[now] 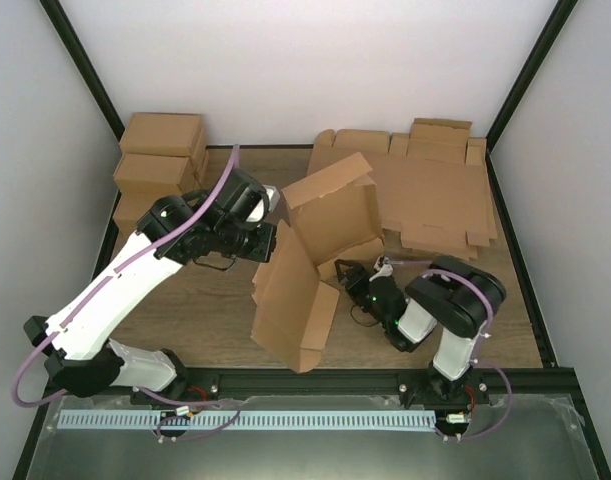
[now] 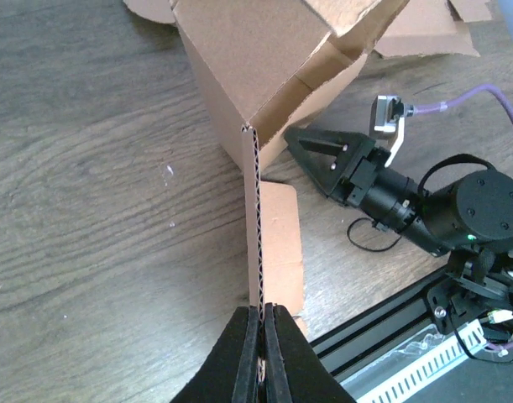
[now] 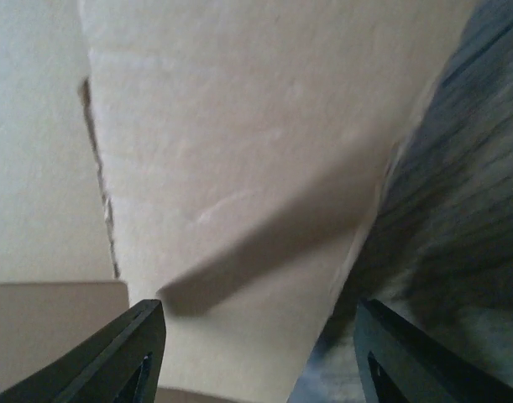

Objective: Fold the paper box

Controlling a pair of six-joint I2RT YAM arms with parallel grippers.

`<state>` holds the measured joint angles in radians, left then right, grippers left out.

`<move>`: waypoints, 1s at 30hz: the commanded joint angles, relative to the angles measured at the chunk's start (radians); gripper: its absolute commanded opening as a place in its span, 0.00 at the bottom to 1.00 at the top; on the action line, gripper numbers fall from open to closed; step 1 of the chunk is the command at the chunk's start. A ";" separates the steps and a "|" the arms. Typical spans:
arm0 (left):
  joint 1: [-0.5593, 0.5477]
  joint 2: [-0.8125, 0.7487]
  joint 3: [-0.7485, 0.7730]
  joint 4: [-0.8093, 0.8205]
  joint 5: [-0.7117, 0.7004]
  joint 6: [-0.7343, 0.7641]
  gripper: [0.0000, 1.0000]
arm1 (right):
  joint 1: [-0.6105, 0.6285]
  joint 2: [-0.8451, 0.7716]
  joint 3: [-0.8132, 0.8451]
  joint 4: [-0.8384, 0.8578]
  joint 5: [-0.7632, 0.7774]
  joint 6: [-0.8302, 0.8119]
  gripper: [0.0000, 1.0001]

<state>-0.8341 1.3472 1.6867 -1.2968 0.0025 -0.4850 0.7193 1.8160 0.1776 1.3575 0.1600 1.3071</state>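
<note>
1. At the middle of the wooden table (image 1: 205,310), the paper box (image 1: 330,215) stands half-formed between the 2 arms, with 1 tall panel leaning toward the near edge.
2. On that panel's upright fluted edge the left gripper (image 2: 260,317) is pinched flat, both fingers pressed against the board with no gap showing.
3. Low beside the box's base, the right gripper (image 3: 256,353) holds its jaws well apart, with a cardboard face just ahead of them and nothing clamped.
4. Judged from its look, the box is light, stiff across each panel and willing to bend only at its creases; a hard pinch could crush the thin edge. A panel edge close to a crease seems the best hold, not a small tab.
5. Only the left wrist view shows the fluting in the grip. The top view best shows the stack of flat blanks (image 1: 440,195) at back right and the folded boxes (image 1: 160,150) at back left. The right wrist view gives blurred cardboard and a strip of table.
</note>
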 commanded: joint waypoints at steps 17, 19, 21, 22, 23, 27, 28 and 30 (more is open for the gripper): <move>-0.005 0.096 0.123 -0.114 0.011 0.115 0.04 | 0.034 -0.674 -0.124 -0.878 -0.138 -0.247 0.76; -0.005 0.105 0.123 -0.113 0.011 0.119 0.04 | 0.034 -0.778 -0.125 -0.988 -0.135 -0.293 0.77; -0.004 0.116 0.123 -0.111 0.016 0.124 0.04 | 0.034 -0.895 -0.111 -1.136 -0.120 -0.342 0.78; -0.005 0.123 0.122 -0.109 0.019 0.127 0.04 | 0.034 -0.960 -0.103 -1.195 -0.113 -0.363 0.79; -0.004 0.127 0.123 -0.106 0.018 0.129 0.04 | 0.033 -1.021 -0.095 -1.253 -0.109 -0.380 0.82; -0.005 0.147 0.127 -0.103 0.010 0.134 0.04 | 0.034 -1.229 -0.044 -1.443 -0.105 -0.415 0.83; -0.004 0.153 0.129 -0.104 0.010 0.136 0.04 | 0.033 -1.264 -0.026 -1.487 -0.107 -0.422 0.83; -0.004 0.160 0.134 -0.106 0.010 0.139 0.04 | 0.032 -1.318 0.018 -1.564 -0.106 -0.451 0.83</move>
<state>-0.8352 1.4693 1.8126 -1.3830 0.0051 -0.3634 0.7486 0.5869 0.0902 0.0341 0.0380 0.9348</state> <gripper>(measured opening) 0.042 0.830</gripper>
